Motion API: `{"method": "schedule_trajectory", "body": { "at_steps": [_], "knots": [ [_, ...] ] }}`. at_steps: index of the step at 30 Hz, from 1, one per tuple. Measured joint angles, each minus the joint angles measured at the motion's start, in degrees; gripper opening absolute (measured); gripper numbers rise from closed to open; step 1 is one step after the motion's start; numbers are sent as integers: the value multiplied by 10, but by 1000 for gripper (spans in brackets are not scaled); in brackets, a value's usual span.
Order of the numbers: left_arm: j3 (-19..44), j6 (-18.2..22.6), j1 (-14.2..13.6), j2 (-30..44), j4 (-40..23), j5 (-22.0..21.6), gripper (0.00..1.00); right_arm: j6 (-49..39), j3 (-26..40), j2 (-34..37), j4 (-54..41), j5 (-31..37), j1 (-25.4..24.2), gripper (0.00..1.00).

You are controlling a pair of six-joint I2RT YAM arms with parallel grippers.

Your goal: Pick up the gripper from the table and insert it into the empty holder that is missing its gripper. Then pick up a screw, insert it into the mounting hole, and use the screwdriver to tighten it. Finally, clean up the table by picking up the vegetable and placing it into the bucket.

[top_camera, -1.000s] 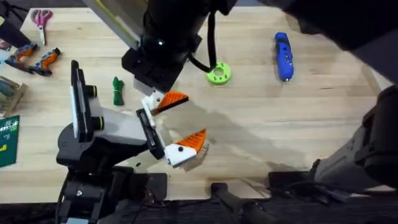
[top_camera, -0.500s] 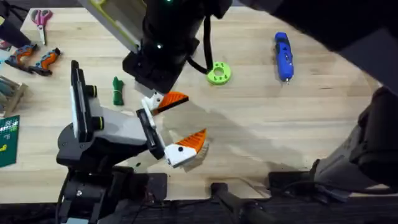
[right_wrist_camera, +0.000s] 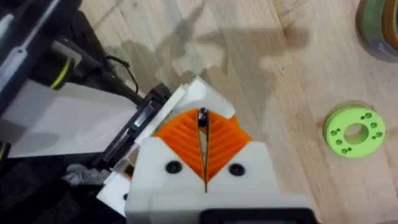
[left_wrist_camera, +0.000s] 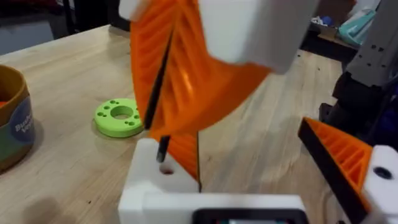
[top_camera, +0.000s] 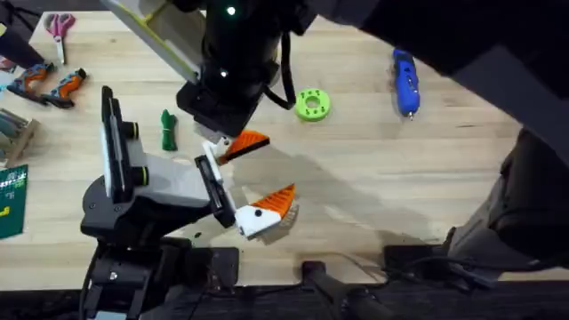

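Note:
My left gripper [top_camera: 265, 172] stands open well above the table, a white finger block on each side. The gripper, an orange wedge [top_camera: 250, 142], sits in the farther block, the holder [left_wrist_camera: 155, 190]. My right gripper [right_wrist_camera: 203, 124] reaches across from above with its orange pads [left_wrist_camera: 186, 74] shut on a thin black screw [right_wrist_camera: 203, 116]. The screw's tip hangs just over the holder's mounting hole [left_wrist_camera: 166, 169]. The green vegetable [top_camera: 168, 130] lies left of the arms. At the far right lies the blue screwdriver [top_camera: 405, 80]. The bucket [left_wrist_camera: 11, 124] stands beside the disc.
A lime green disc [top_camera: 312, 104] lies right of the grippers. Pink scissors [top_camera: 60, 25] and teal and orange toy pieces [top_camera: 49, 82] lie at the far left. The second left finger carries its own orange wedge [top_camera: 277, 201]. Bare wood stretches across the middle right.
The right arm's wrist has shifted slightly away from the camera over the holder. The left arm and the table's things have not moved.

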Motion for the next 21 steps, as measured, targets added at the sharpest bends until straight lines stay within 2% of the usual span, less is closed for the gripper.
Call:
{"method": "schedule_trajectory", "body": {
  "at_steps": [21],
  "knots": [
    [0,0,0,0,0,0,985,4,0,0,-1,0,0,6]
  ]
}}
